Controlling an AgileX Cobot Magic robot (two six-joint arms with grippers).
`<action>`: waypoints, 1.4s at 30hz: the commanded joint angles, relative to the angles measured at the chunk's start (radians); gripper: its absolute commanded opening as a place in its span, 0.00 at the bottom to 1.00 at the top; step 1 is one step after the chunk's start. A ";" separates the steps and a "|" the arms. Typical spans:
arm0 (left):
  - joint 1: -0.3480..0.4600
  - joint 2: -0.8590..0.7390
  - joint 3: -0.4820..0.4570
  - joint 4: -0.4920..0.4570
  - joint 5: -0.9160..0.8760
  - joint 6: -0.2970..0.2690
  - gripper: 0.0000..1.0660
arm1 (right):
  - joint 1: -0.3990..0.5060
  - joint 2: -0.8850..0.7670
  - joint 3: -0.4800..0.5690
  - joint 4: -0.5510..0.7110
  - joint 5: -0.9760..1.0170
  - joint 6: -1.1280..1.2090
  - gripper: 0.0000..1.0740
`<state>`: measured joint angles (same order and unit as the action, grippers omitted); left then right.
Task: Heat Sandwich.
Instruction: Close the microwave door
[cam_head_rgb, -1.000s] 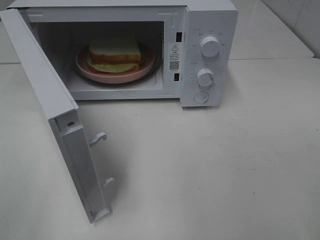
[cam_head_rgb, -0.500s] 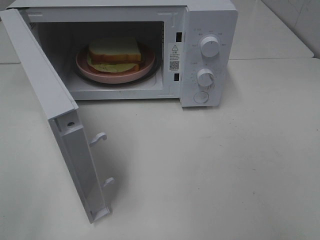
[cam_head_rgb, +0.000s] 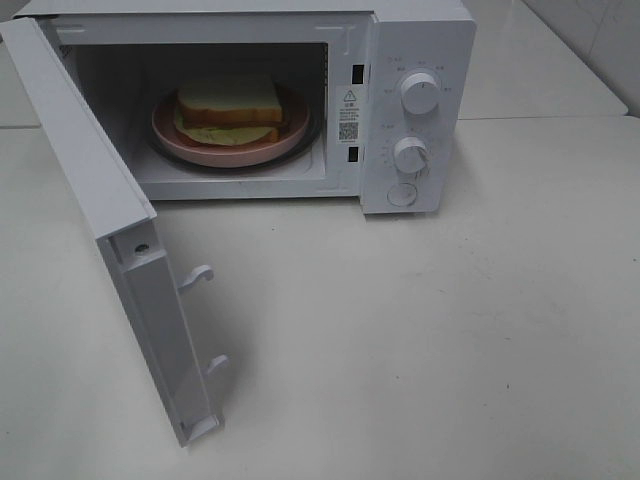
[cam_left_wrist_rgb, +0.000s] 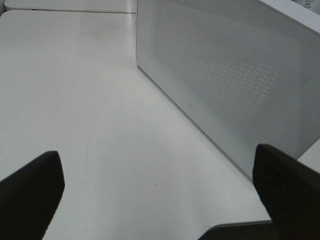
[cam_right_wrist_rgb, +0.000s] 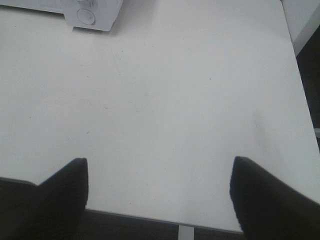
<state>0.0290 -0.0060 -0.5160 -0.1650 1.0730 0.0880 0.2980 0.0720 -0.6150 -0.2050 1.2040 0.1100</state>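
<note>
The sandwich (cam_head_rgb: 230, 103), white bread with brown crust and a pale green layer, lies on a round pink plate (cam_head_rgb: 220, 148) inside the white microwave (cam_head_rgb: 420, 60). The microwave door (cam_head_rgb: 110, 230) stands wide open, swung out toward the front left. The door's outer face (cam_left_wrist_rgb: 230, 85) fills the left wrist view. My left gripper (cam_left_wrist_rgb: 160, 192) is open and empty over the table beside the door. My right gripper (cam_right_wrist_rgb: 157, 192) is open and empty over the table's front edge, far from the microwave. Neither gripper shows in the high view.
The microwave has two white dials (cam_head_rgb: 418, 92) and a round button (cam_head_rgb: 402, 195) on its right panel; its lower corner shows in the right wrist view (cam_right_wrist_rgb: 92, 15). The white table (cam_head_rgb: 450, 330) ends at a front edge (cam_right_wrist_rgb: 175, 220).
</note>
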 joint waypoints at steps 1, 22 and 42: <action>-0.001 -0.016 0.002 -0.007 -0.003 -0.002 0.91 | -0.019 -0.021 0.020 0.013 -0.021 0.016 0.71; -0.001 -0.014 0.002 -0.007 -0.003 -0.002 0.91 | -0.173 -0.104 0.117 0.120 -0.206 0.008 0.69; -0.001 -0.014 0.002 -0.007 -0.003 -0.002 0.91 | -0.173 -0.104 0.117 0.120 -0.206 0.008 0.69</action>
<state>0.0290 -0.0060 -0.5160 -0.1650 1.0730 0.0880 0.1320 -0.0090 -0.5010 -0.0850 1.0140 0.1240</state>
